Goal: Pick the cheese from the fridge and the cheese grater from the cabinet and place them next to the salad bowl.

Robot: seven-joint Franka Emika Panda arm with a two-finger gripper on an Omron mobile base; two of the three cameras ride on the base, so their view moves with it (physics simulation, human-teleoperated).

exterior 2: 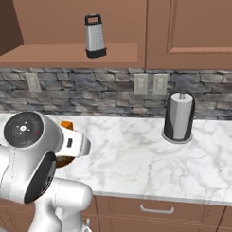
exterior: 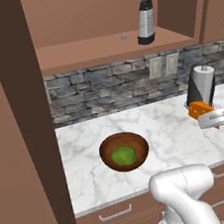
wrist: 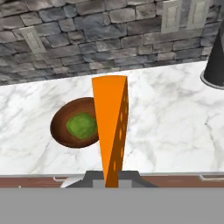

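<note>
Now the gripper (wrist: 111, 175), clamped on the cheese (wrist: 111, 131), carries it above the surface (wrist: 166, 131); next, lowering it beside the salad bowl (wrist: 76, 123).

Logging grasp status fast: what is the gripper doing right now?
Gripper: shut on the cheese, carried above the counter.

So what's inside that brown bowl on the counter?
Green leafy salad fills the middle of the salad bowl. In the hand view, the cheese held by the pincer covers the bowl's right edge, so that bit is hidden.
</note>
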